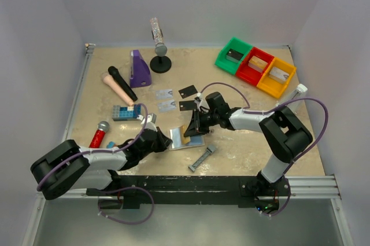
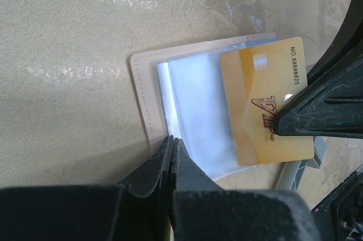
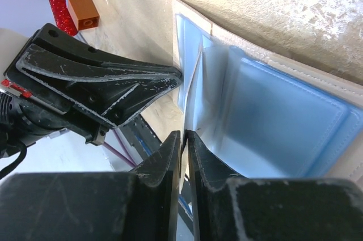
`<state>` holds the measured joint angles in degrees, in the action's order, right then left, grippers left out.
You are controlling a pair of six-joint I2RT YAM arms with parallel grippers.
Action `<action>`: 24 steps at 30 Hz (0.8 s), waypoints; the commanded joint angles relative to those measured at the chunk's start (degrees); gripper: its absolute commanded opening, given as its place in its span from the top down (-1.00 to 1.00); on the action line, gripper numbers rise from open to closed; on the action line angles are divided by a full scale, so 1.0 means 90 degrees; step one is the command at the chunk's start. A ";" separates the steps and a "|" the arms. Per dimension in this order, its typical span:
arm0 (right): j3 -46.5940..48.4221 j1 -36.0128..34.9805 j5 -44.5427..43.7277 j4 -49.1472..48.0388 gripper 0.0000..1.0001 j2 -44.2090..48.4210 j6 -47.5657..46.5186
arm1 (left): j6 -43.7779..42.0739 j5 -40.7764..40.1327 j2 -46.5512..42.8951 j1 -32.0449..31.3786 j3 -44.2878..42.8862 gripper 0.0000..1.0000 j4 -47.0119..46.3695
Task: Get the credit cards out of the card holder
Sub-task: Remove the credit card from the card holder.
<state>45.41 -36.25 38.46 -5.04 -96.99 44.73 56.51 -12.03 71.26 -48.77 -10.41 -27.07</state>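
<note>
So yeah, my left arm (image 1: 104,156) and right arm (image 1: 245,120) are both pale grey tubes between chunky matte black joints, bolted to a black base rail (image 1: 191,185) low in the frame. Thin purple cables (image 1: 315,116) loop off each. My left gripper (image 2: 172,147) and right gripper (image 3: 184,139) have wedge-shaped black plastic fingers (image 3: 113,82), scuffed with whitish scratches. There's also a small red tag (image 3: 16,88) at far left.

High rear camera looks down; close wrist cameras share the card holder (image 2: 142,93).
</note>
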 commanded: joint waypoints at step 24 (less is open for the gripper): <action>-0.0386 0.0551 -0.0435 0.1331 1.00 0.2287 -0.1044 | -0.0340 -0.0500 -0.2202 0.0009 0.0006 0.69 0.2177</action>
<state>43.18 -31.16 35.46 5.10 -85.36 39.35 56.31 -14.98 59.13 -48.77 -8.56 -14.90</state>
